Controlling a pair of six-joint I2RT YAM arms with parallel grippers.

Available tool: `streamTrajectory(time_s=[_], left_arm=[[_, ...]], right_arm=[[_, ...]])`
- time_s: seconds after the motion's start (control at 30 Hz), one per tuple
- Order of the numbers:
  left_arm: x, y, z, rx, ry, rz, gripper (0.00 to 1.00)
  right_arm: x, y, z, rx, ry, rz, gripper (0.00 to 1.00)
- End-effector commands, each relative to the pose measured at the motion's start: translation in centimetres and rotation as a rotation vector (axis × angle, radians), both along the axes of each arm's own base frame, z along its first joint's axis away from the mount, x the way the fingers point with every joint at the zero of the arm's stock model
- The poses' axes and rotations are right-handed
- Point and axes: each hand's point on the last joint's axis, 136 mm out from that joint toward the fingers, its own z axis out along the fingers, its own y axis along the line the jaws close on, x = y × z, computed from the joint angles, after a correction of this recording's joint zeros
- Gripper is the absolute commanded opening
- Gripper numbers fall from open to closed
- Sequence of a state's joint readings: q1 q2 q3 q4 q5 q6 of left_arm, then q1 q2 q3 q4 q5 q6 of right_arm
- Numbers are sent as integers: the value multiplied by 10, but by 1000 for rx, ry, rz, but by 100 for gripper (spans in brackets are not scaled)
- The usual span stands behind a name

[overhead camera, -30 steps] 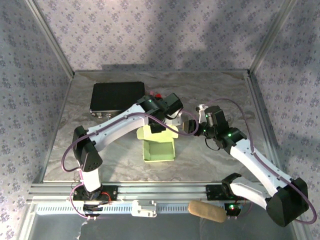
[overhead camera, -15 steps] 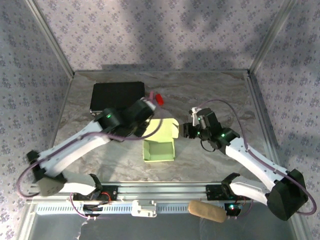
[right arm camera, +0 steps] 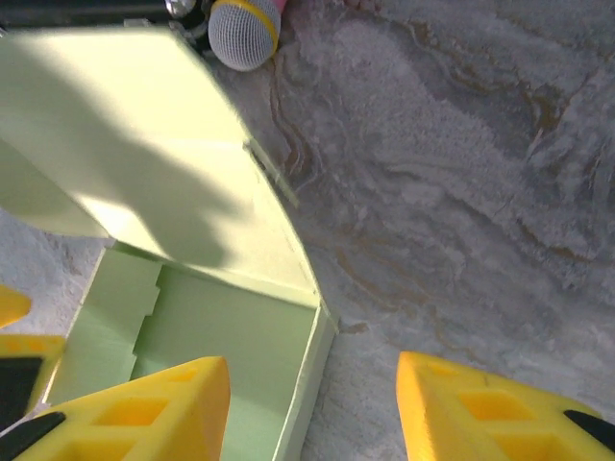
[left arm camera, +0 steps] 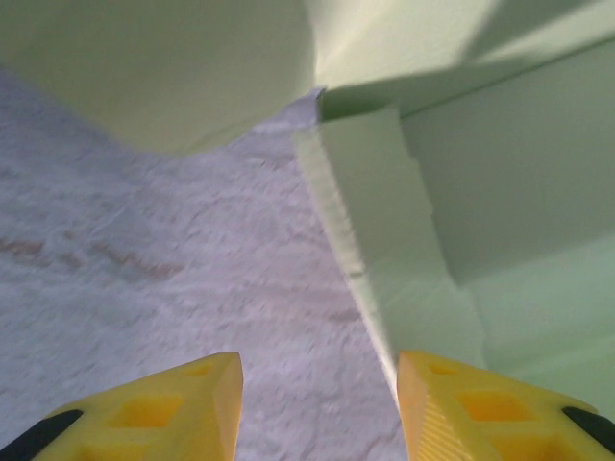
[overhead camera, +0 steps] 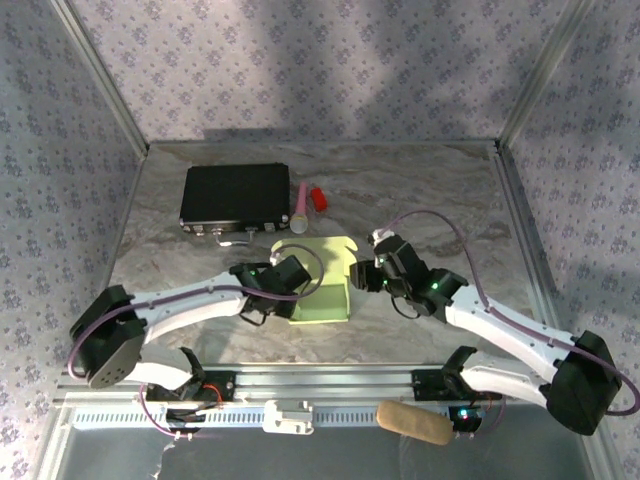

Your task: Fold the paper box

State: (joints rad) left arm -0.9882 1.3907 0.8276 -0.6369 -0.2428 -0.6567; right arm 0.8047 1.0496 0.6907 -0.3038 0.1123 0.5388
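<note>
1. Pale light-green card forms the paper box (overhead camera: pixel 325 300). It sits near the middle of the grey marbled table (overhead camera: pixel 450 200), toward the near edge and between the two arms.
2. It stands as a shallow open tray with its walls up. A wide lid flap (overhead camera: pixel 318 250) with rounded corners rises from the far wall.
3. From above, the left gripper (overhead camera: pixel 296 274) is at the tray's left wall. The right gripper (overhead camera: pixel 363 276) is just beside the right wall.
4. The left wrist view gives detail that the top camera cannot. It shows the raw cut edge of an upright side flap (left arm camera: pixel 384 250), with the lid curving overhead. The left gripper (left arm camera: pixel 317 403) has its yellow fingers spread, with bare table (left arm camera: pixel 144 269) between them. The right-hand finger is just beside the flap's foot; whether it touches cannot be told.
5. The right wrist view looks down into the tray, where a stepped tuck flap (right arm camera: pixel 144 307) lies inside the left wall. The right gripper (right arm camera: pixel 312 413) is spread. The tray's right wall runs between its fingers, and neither finger presses it.
6. The same view shows the grey mesh head of a microphone (right arm camera: pixel 243 29), ringed in yellow, just behind the lid.
7. From above, the microphone's pink handle (overhead camera: pixel 299 207) lies between a small red thing (overhead camera: pixel 318 197) and a black box (overhead camera: pixel 235 195).
</note>
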Motion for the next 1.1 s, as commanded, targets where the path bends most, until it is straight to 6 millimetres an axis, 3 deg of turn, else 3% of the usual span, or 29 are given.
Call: streamTrajectory(time_s=[0.0,0.13,0.33,0.53,0.67,0.9,1.07], left_arm=[[15,-17,1,-67,-49,44,45],[14,-19,-10,-59,-40,41,42],[13,-18,-12,11,-65,37,40],[4,-13,31,77,-164,25,45],[2,-16,43,-87,-156,37,48],[11,10,18,-314,-31,124,29],[17,13,12,-515,44,159,26]], right_arm=[[-13,-14,-22,-50,53,-128,50],[-30,-15,-45,-94,94,-210,47],[-36,1,-75,-182,156,-267,42],[-42,10,-87,-257,165,-292,39],[-42,11,-91,-270,172,-290,35],[-39,11,-93,-281,184,-277,33],[-37,13,-93,-285,188,-267,31]])
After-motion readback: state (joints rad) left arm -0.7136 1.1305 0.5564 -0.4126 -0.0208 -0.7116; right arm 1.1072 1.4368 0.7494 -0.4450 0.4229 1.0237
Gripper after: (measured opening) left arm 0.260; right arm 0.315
